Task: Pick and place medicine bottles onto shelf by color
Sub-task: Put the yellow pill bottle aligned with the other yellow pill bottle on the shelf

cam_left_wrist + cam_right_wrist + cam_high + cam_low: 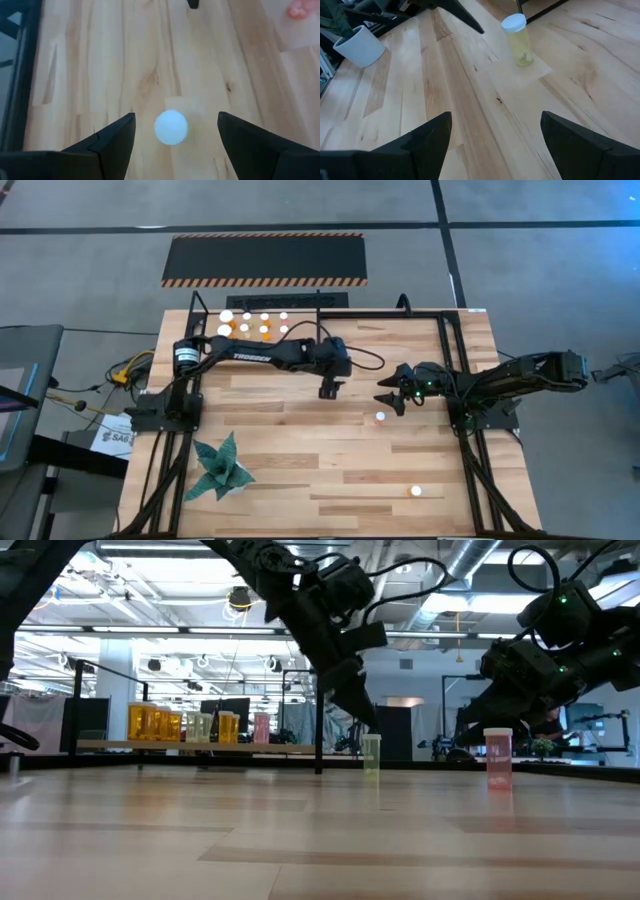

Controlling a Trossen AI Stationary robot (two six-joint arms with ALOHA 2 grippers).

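Left jaws [172, 137] open, above a pale yellow bottle [171, 127] standing upright on the table [300, 440] near its centre. Right jaws [492, 145] open and empty, toward 3 o'clock of it. A pinkish bottle [380, 417] stands just beside them. Amber bottles [245, 327] are grouped on the shelf [300, 320] at the table's 11 o'clock; one bottle [416, 491] stands at 5 o'clock.
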